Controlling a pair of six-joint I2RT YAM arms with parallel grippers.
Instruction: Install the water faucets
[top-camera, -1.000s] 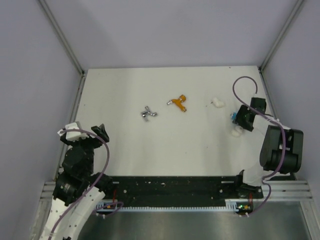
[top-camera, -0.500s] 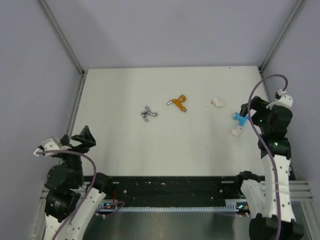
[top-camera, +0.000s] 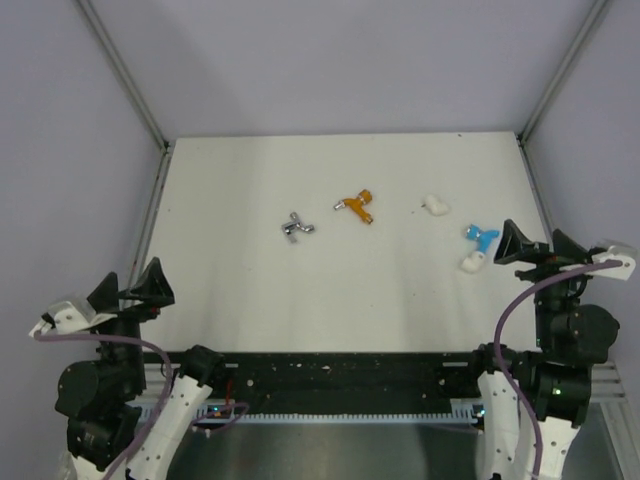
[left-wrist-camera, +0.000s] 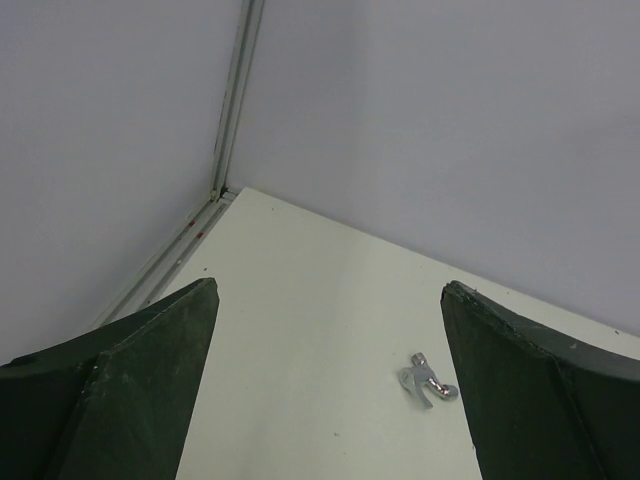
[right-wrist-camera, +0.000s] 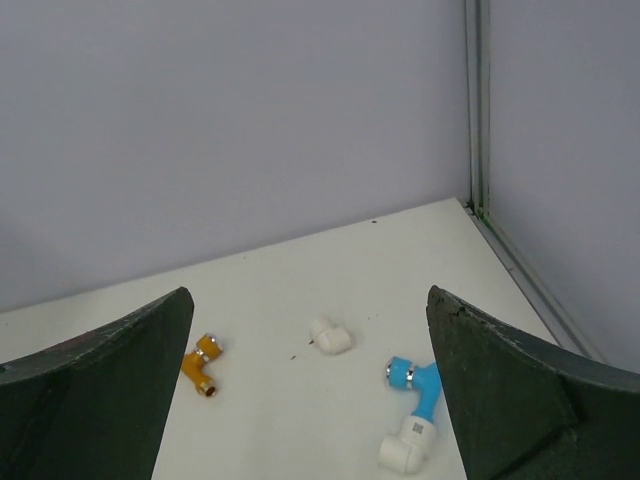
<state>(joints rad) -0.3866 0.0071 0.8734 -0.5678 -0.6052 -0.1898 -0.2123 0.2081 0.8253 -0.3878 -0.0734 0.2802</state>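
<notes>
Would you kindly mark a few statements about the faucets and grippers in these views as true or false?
1. The left gripper and the right gripper are both open and hold nothing. True.
2. The blue faucet lies end to end against a white elbow fitting. True.
3. The orange faucet is joined to a white fitting. False: it lies alone, and the second white fitting lies apart from it, to its right in the top view.
4. The left gripper is clamped on the silver faucet. False: that faucet lies free on the table, far from the gripper.
5. In the top view the silver faucet lies left of the orange faucet. True.
</notes>
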